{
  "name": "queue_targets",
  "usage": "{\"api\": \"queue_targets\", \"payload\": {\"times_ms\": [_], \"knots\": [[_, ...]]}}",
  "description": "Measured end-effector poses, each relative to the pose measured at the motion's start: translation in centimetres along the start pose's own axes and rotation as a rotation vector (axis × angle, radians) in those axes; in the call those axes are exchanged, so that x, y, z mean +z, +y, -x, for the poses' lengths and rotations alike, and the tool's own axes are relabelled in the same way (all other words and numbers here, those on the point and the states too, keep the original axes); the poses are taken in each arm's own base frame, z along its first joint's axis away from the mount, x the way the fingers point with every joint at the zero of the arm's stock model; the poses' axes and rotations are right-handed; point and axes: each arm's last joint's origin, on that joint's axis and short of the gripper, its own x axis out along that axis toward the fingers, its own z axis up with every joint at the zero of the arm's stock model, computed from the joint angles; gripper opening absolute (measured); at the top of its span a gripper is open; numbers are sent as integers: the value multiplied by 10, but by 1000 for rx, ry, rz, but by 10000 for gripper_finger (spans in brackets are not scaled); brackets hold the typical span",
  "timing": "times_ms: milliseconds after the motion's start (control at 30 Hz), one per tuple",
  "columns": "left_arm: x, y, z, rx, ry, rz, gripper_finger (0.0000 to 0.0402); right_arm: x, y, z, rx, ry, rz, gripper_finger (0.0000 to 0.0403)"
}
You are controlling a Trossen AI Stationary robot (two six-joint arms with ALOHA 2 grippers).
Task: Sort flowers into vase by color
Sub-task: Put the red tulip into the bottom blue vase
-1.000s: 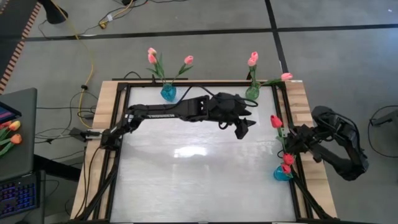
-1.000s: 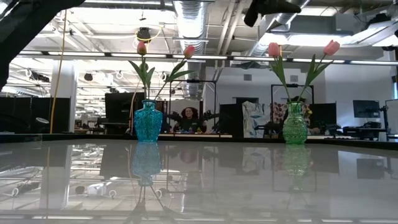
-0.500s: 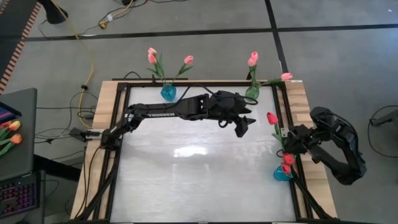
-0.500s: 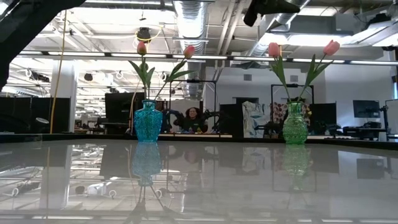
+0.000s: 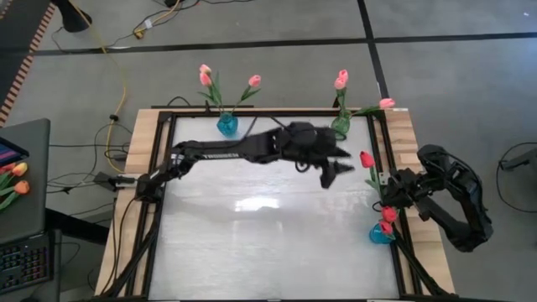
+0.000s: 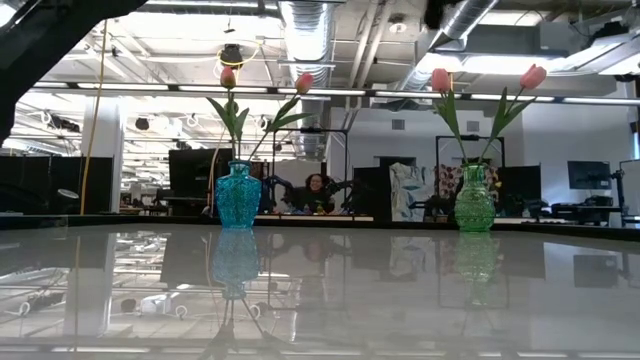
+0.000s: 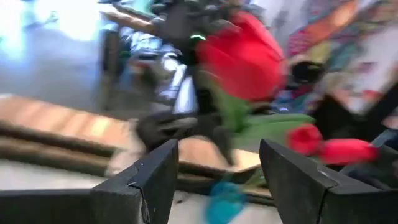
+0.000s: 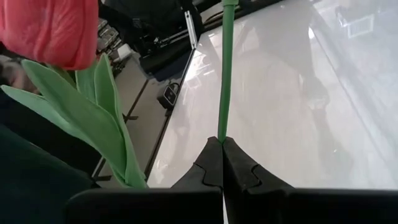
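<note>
Handover looks like my step: right gripper [image 5: 388,188] at the table's right edge pinches a red tulip [image 5: 367,159] by its stem, so I'd ease the open left gripper [image 5: 336,171] squarely around that stem.

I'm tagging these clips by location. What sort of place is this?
Likely a robotics lab in an open industrial office: exposed ceiling ducts, desks with monitors behind the table, a seated person, and cables across the floor beside it.
</note>
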Motion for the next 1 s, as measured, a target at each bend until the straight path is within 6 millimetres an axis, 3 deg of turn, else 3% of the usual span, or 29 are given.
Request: {"api": "queue_targets", "payload": {"times_ms": [200,467,633,1000], "knots": [[-31,-10,-34,-38,-96,-17,212,5,-1,-1,-11,-35,39,17],[-45,-4,-48,0,-158,42,212,20,-2,0,-48,-121,108,17],[-40,-8,-52,-33,-316,48,212,23,-4,0,-127,-146,109,17],[-46,-6,-55,82,-338,127,212,24,-5,0,-169,-153,111,17]]}}
